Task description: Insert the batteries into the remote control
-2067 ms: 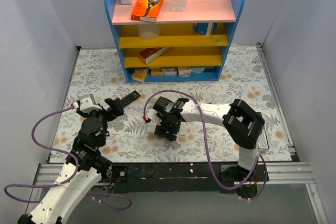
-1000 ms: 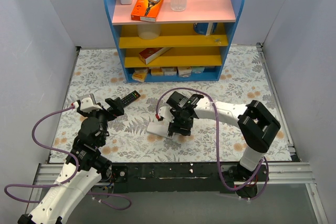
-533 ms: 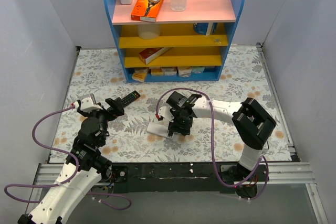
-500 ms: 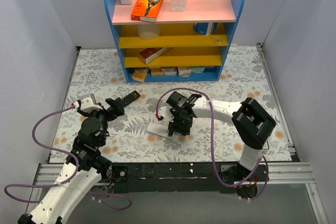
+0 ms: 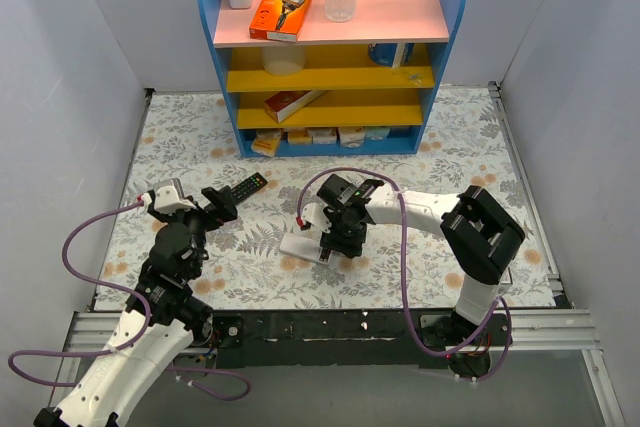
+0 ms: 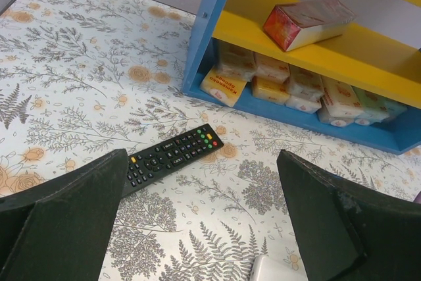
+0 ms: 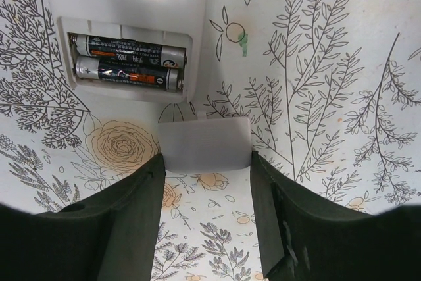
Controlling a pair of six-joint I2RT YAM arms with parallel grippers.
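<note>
**Right claw [image 5: 335,239] shifted right since two seconds ago; remote control [image 5: 298,244] now exposed**

Compared with the earliest view, the right arm has swung to the right, uncovering the white remote control. Over the last half second no further change is noted. The remote control lies back-up on the floral surface [image 5: 180,137], in front of the blue shelf [image 5: 322,145] and well clear of it.

Right wrist view: the compartment is open and two batteries [image 7: 125,60] sit side by side inside it. A loose battery cover [image 7: 205,137] lies flat just beside the compartment's open end. The right claw's fingers [image 7: 131,208] press on its two opposite edges, pinching it.

Left claw [image 6: 202,156] is spread wide with nothing between its fingers, held in front of the shelf's left end. A black remote [image 6: 171,156] lies flat below it, nearer the shelf.
</note>
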